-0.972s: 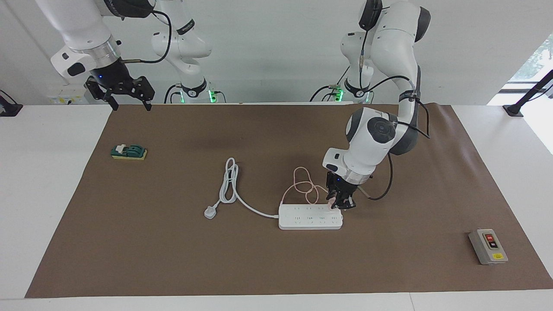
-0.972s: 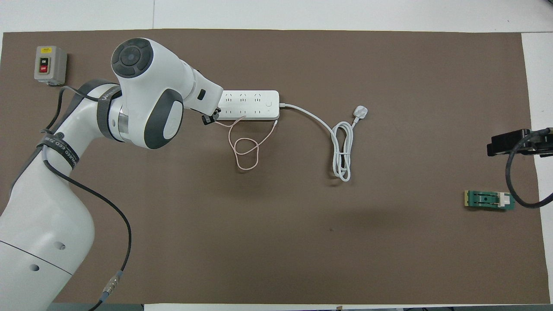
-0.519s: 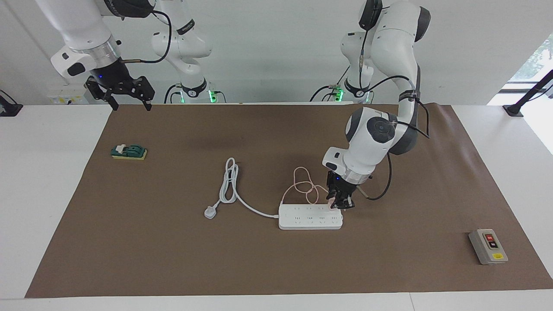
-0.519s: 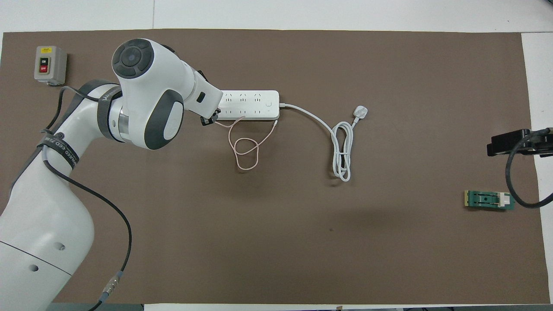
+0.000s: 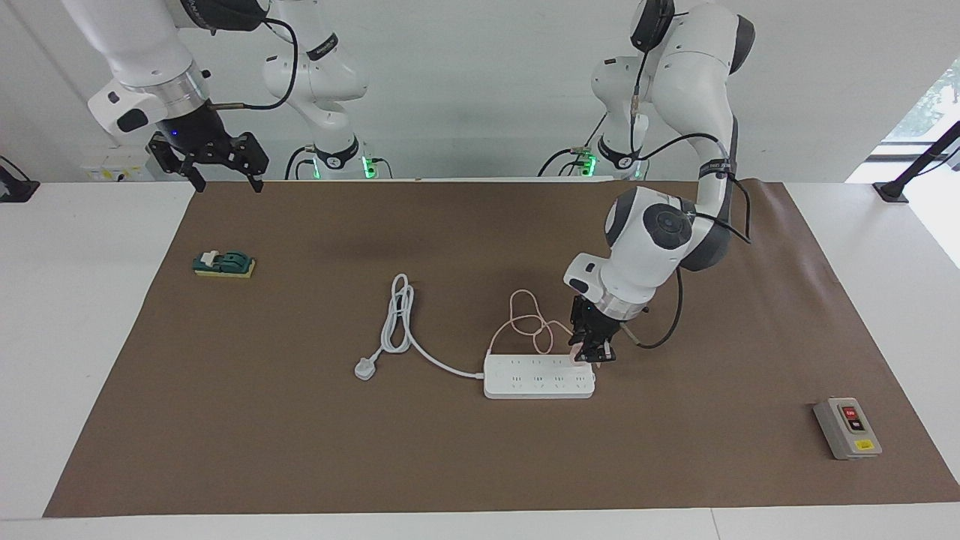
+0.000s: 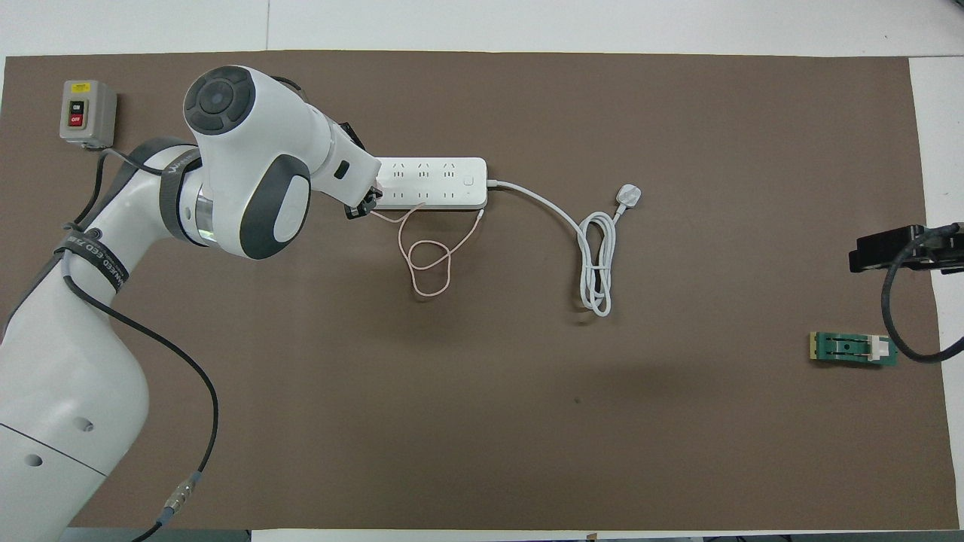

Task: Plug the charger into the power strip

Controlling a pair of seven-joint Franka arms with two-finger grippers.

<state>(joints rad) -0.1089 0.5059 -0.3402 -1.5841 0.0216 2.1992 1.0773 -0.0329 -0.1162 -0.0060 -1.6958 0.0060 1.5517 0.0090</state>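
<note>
**Charger held at the end outlet of the power strip**

The right end effector (image 5: 223,180) hangs above the tabletop (image 5: 90,300) edge at the right arm's end, its fingers spread apart and holding nothing; this arm waits. A small green block (image 5: 223,263) lies on the brown mat (image 5: 480,465) a little nearer to the robots.

Farther from the robots, the thin pink cable (image 5: 529,322) makes loose loops on the mat just beside the power strip (image 5: 538,376). The left end effector (image 5: 587,354) is low over the strip's end toward the left arm, fingers closed on the charger (image 5: 576,355), which sits at the last outlet of the row nearer to the robots. Whether the pins are already fully in cannot be told from these views.

To do this step well, it seems best to keep the charger upright and square to the outlet, and to press straight down without side push, because the strip is light and could slide or tip on the mat. The end effector should release only when the charger sits flush.

The strip's thick white cord (image 5: 401,322) and its plug (image 5: 364,368) lie toward the right arm's end. Farthest out, a grey switch box (image 5: 847,427) rests near the mat's corner.
</note>
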